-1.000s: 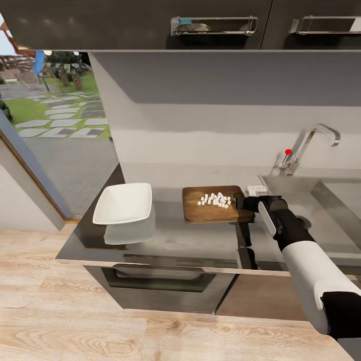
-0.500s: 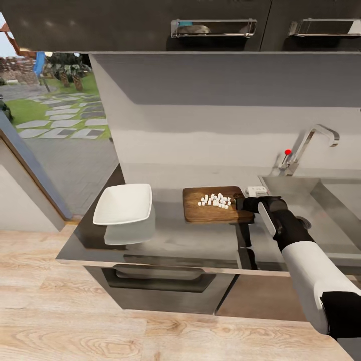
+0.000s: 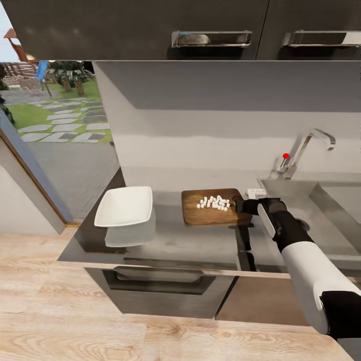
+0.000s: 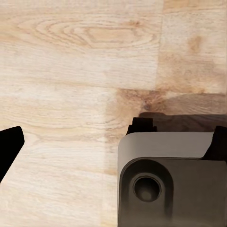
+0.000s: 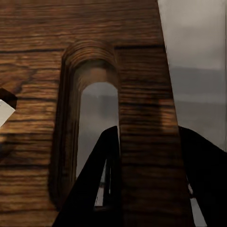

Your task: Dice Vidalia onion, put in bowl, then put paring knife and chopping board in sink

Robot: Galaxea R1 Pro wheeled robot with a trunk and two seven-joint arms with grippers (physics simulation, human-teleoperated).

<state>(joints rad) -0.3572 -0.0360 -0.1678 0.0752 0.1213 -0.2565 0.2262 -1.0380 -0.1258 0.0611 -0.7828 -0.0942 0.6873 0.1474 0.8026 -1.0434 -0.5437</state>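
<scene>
The dark wooden chopping board (image 3: 210, 214) lies on the grey countertop (image 3: 190, 240) with the diced Vidalia onion (image 3: 214, 202) as small white cubes on top. My right gripper (image 3: 239, 205) is at the board's right short edge. In the right wrist view its dark fingers (image 5: 94, 179) straddle the wooden strip beside the oval handle slot (image 5: 97, 123), one finger in the slot and one outside the edge, shut on the board (image 5: 56, 28). The white square bowl (image 3: 124, 205) sits empty to the left. The steel sink (image 3: 321, 200) is at the right. The paring knife is out of view.
An angular chrome tap (image 3: 306, 145) with a red dot stands behind the sink. A small white object (image 3: 255, 192) rests by the sink's far left corner. Dark cabinets hang overhead. The left wrist view faces the wooden floor (image 4: 71, 71) and a grey robot part (image 4: 170, 179), with a black fingertip (image 4: 9, 146) at each side.
The whole head view has shifted slightly, so the camera moved. The board, the onion cubes, the bowl and my right gripper keep their places relative to each other.
</scene>
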